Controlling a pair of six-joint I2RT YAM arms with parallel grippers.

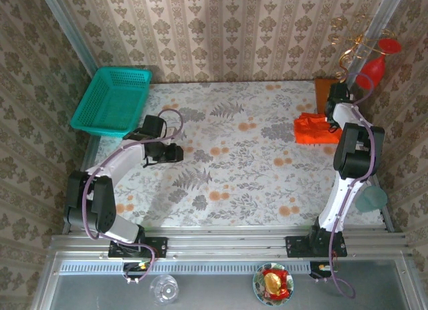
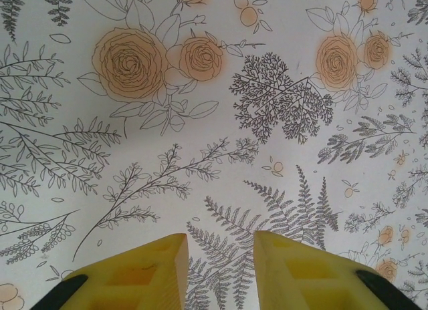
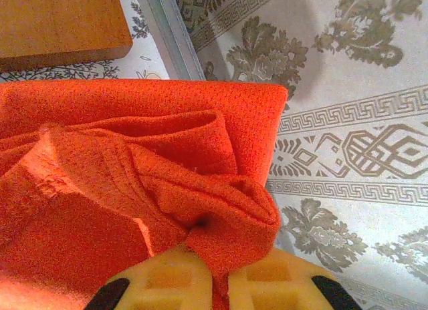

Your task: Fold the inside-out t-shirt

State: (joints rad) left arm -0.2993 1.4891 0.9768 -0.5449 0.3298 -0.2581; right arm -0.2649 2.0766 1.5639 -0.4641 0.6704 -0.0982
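Ahead of the left gripper (image 2: 221, 246), jaws apart with nothing between them, lies flowered tablecloth (image 2: 200, 136). Between the right gripper's (image 3: 219, 266) jaws a fold of the shirt (image 3: 134, 156) is pinched; the rest bunches ahead of them, short of a wooden block (image 3: 60, 23).

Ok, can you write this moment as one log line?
right gripper: pinching a fold of the t-shirt | left gripper: open, empty, above the table | t-shirt: wrinkly heap at table's far right
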